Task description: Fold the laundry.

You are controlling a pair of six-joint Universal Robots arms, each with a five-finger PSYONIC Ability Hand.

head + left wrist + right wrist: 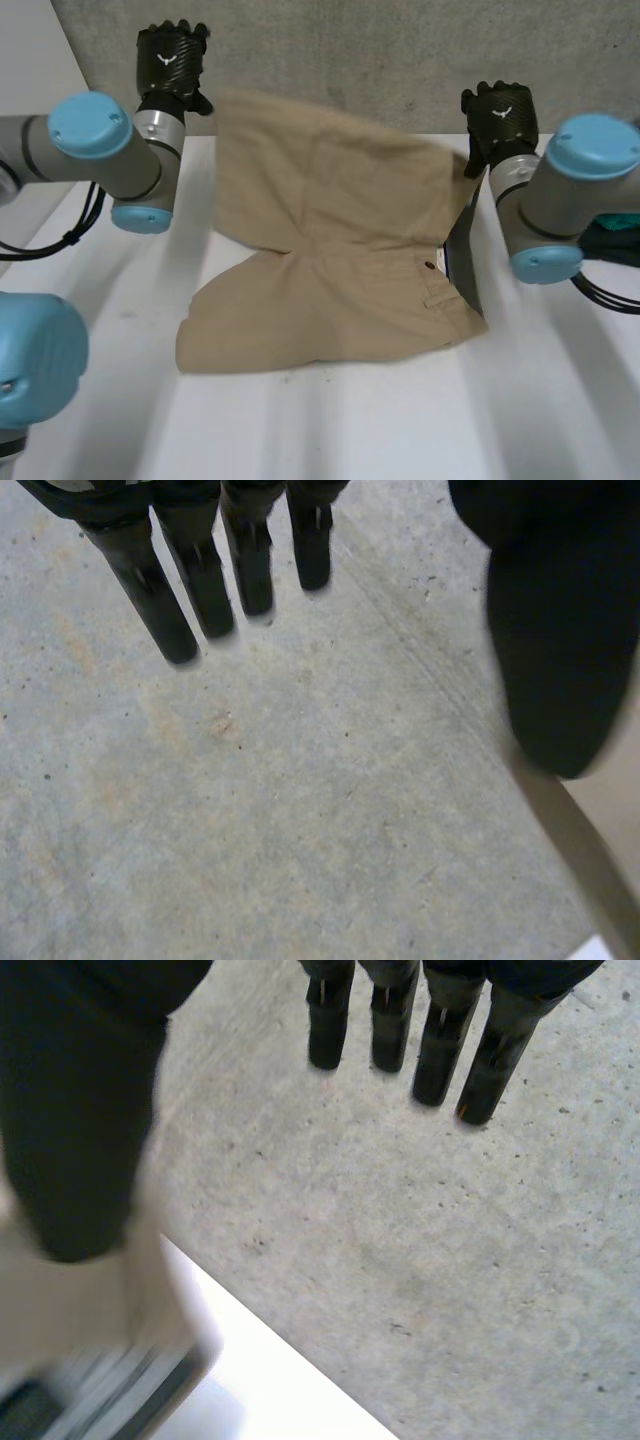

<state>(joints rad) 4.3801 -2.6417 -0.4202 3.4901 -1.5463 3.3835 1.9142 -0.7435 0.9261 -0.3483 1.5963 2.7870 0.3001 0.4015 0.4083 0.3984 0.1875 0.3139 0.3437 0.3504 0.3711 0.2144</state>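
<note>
Shorts: far edge lifted between the hands, near half lying on the table.
Left hand: fingers straight, thumb pinning the far-left corner.
Right hand: likewise, at the far-right corner.
Handling: light and limp, likely to sag; grip at the corners.
Head view: whole garment.
Wrist views: thumbs on cloth.

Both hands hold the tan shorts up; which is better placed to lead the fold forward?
Probably neither: the left hand pinches its corner of the tan fabric shorts high and clear, and the right hand holds its corner up at its thumb in much the same way.
</note>
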